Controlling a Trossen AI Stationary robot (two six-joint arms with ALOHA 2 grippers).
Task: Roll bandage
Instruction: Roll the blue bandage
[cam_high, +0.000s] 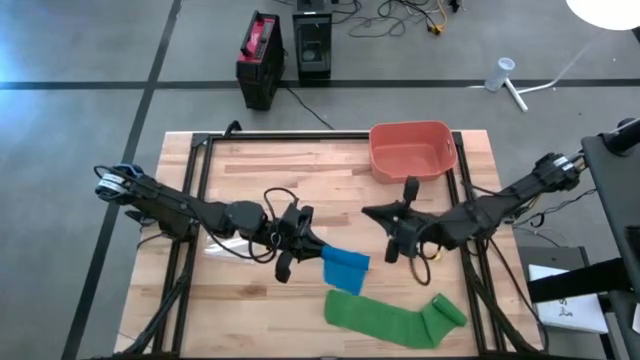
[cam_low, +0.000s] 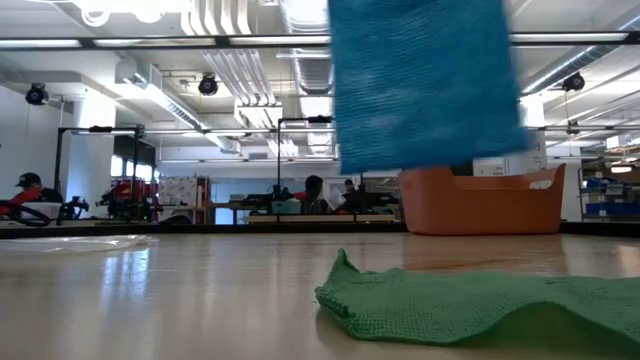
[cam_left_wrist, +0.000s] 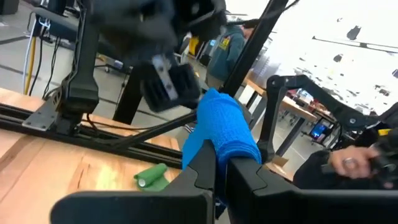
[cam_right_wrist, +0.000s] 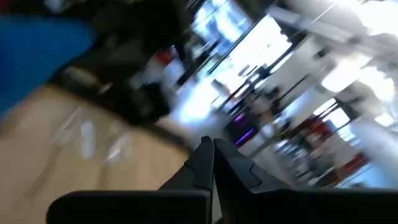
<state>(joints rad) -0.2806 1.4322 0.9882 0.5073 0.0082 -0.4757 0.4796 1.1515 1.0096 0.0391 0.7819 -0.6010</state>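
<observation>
Bandage rolling is judged to be at an early step, with one strip held in the air and another lying flat.

On the left, the left gripper (cam_high: 300, 243) is seen reaching toward the table's middle, its fingers (cam_left_wrist: 205, 163) pressed together on the blue woven elastic bandage (cam_high: 345, 269). In the left wrist view the blue cloth is bunched over the fingertips, and in the low view it hangs clear of the pale wooden tabletop (cam_high: 250, 170), well above the green cloth.

Nearer the front edge, the green woven elastic bandage (cam_high: 385, 315) is laid out flat, its long axis running across the table from left to right, with a partly rolled end (cam_high: 446, 311) at its right.

Further right, the right gripper (cam_high: 405, 243) is held above the table, its fingers (cam_right_wrist: 208, 163) closed on nothing that can be seen. The blue bandage lies just to its left, between the two grippers, so the free hanging end is nearest this right gripper; the coming move is judged to turn on that gap being closed from the right.

Behind the right gripper, toward the table's far edge, a salmon-red plastic tub (cam_high: 410, 152) is set, apart from both bandages.
</observation>
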